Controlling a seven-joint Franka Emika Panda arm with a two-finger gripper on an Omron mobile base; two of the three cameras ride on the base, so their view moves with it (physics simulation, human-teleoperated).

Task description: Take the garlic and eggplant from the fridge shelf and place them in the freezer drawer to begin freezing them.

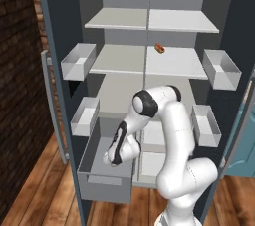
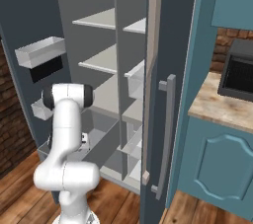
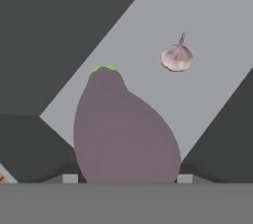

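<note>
eggplant (image 3: 126,129): 1, clamped in hand (image 3: 127,179) | garlic (image 3: 177,56): 1 (on freezer drawer (image 3: 163,30) floor)

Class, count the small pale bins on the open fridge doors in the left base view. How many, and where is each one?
4. On the left door: an upper bin and a lower bin. On the right door: an upper bin and a lower bin. The arm may hide others.

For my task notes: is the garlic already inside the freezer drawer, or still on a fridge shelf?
Inside. In the hand view the garlic lies on the pale floor of the freezer drawer, beyond the eggplant held in the gripper.
</note>
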